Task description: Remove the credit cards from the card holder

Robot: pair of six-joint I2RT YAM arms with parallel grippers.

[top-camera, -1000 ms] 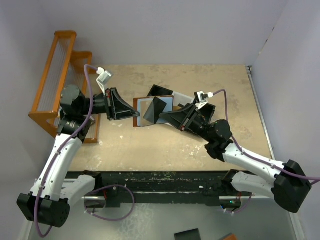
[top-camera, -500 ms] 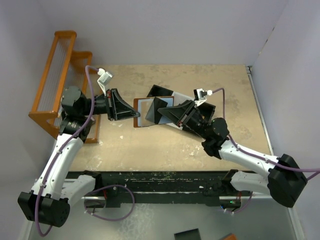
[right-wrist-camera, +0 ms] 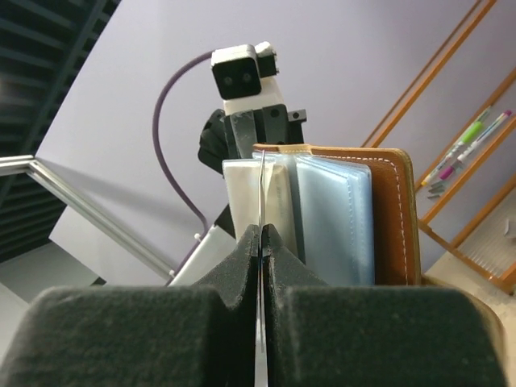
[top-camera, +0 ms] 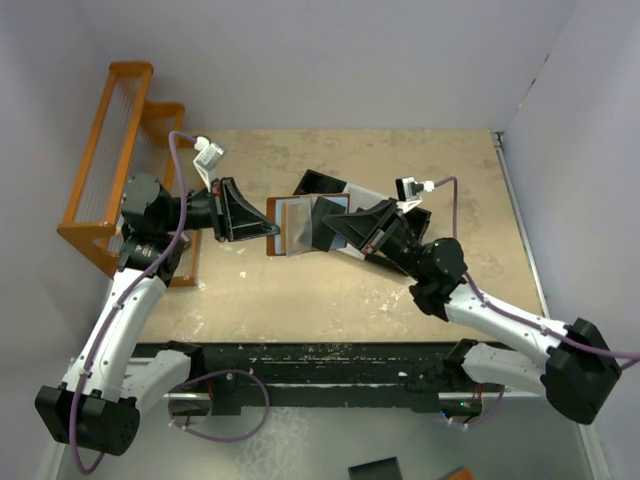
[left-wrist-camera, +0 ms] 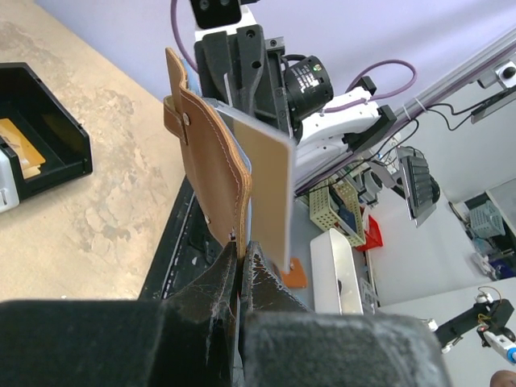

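Note:
The brown leather card holder is held up off the table between the two arms. My left gripper is shut on its left edge; in the left wrist view the pads pinch the leather. A tan-gold credit card sticks out of it toward the right arm. My right gripper is shut on that card, seen edge-on between its tips. Pale blue-grey sleeves and the brown cover stand just right of the card.
A black-and-white tray lies behind the wallet, partly hidden by the right arm; it also shows in the left wrist view with a gold card in it. An orange wire rack stands at the table's left edge.
My right gripper has shut and risen a little. The left gripper has stayed still, holding the wallet.

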